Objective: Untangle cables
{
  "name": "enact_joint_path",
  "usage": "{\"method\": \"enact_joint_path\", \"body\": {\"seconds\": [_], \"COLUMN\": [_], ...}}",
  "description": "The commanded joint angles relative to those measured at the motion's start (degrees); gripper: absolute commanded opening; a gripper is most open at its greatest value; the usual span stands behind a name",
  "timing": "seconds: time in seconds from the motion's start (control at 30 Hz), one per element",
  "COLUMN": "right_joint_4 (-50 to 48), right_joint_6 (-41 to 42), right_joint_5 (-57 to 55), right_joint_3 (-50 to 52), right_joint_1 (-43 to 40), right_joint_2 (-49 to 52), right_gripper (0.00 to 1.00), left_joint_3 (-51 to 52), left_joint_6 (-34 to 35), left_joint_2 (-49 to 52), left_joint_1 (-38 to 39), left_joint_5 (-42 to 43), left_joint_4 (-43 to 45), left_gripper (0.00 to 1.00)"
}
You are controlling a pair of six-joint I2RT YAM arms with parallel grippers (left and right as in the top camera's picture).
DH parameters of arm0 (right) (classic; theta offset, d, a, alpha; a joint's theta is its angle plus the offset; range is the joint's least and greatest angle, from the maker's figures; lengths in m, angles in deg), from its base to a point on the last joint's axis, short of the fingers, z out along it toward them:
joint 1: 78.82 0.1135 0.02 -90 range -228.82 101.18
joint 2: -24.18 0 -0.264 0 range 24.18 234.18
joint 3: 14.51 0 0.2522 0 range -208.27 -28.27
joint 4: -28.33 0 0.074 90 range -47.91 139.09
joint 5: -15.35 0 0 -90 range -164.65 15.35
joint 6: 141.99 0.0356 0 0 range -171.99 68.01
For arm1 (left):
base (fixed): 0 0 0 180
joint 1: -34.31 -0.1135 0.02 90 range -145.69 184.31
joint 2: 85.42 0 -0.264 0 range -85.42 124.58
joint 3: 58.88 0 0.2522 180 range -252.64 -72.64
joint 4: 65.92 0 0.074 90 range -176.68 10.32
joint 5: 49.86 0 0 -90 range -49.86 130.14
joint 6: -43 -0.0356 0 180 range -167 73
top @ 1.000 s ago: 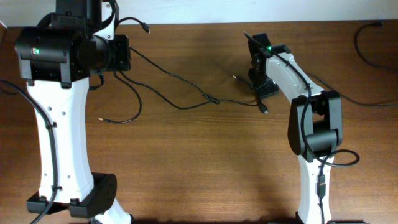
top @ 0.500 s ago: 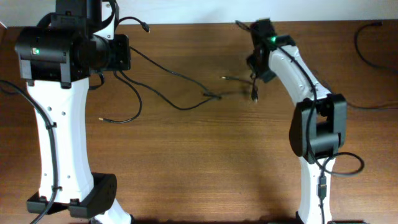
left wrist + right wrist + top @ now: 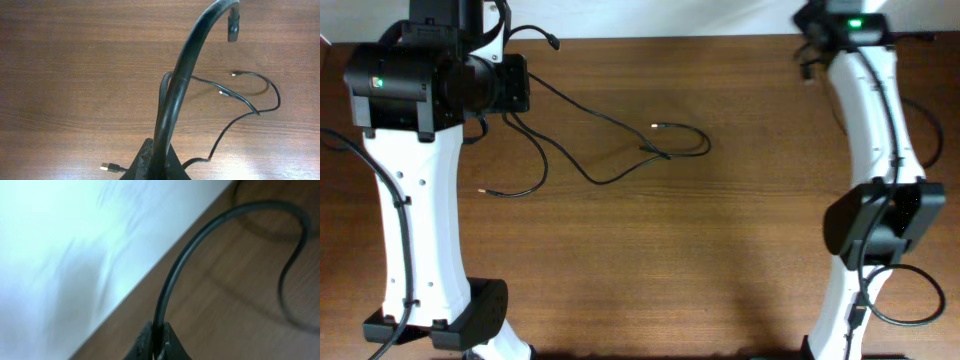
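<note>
Thin black cables lie in loose loops across the table's middle, one plug end pointing left. In the left wrist view my left gripper is shut on a black cable that arches upward to a plug. More strands lie on the wood beyond it. My right gripper is raised at the table's far right edge. In the right wrist view the right gripper is shut on a black cable that curves away to the right.
The left arm stands over the table's left side and the right arm along the right side. A separate black cable lies at the far right. A USB plug rests beside my left fingers. A white wall borders the far edge.
My right gripper shut on a cable near the middle, then rose and swung to the far right edge with it. The strands left on the table shifted into a loop. The left arm stayed still.
</note>
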Motion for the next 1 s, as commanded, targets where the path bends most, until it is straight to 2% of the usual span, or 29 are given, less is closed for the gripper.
{"method": "enact_joint_path", "body": {"seconds": [0.0,0.1,0.27,0.43,0.67,0.7,0.73,0.8,0.9,0.97], "right_joint_4": [-3.02,-6.38,-9.92,-6.05,-1.75,-1.42,-1.7,-0.37,4.52,12.13], "right_joint_6": [-8.33,-10.14,-10.56,-11.61,-12.72,-12.7,-12.72,-13.22,-15.98,-17.05], "right_joint_5": [-1.84,-1.77,-1.92,2.19,3.89,4.13,4.74,4.96,5.84,5.84], "right_joint_3": [-0.72,-0.72,-0.72,-0.7,-0.66,-0.66,-0.96,-3.39,-11.5,-20.26], "right_joint_1": [-6.67,-15.28,-22.1,-22.49,-22.05,-22.05,-22.05,-22.05,-22.03,-21.92], "right_joint_2": [-0.33,-0.26,3.28,14.69,22.69,22.84,22.47,21.22,18.56,17.86], "right_gripper": [0.04,0.04,0.04,0.04,0.04,0.23,0.83,0.91,0.91,0.91], "left_joint_3": [-0.83,-0.83,-0.83,-0.83,-0.83,-0.83,-0.83,-0.83,-0.83,-0.83], "left_joint_6": [-0.74,-0.74,-0.74,-0.72,-0.7,-0.7,-0.7,-0.7,-0.7,-0.7], "left_joint_2": [0.0,0.0,0.0,0.0,0.0,0.0,0.0,0.0,0.0,0.0], "left_joint_1": [-0.07,-0.07,-0.07,-0.07,-0.07,-0.07,-0.07,-0.07,-0.07,-0.07], "left_joint_5": [-0.68,-0.68,-0.68,-0.66,-0.59,-0.37,-0.2,-0.2,-0.2,-0.22], "left_joint_4": [0.13,-0.07,0.76,0.98,1.27,1.27,1.25,1.25,1.2,1.22], "left_gripper": [0.0,0.0,0.0,0.0,0.0,0.0,0.0,0.0,0.0,0.0]}}
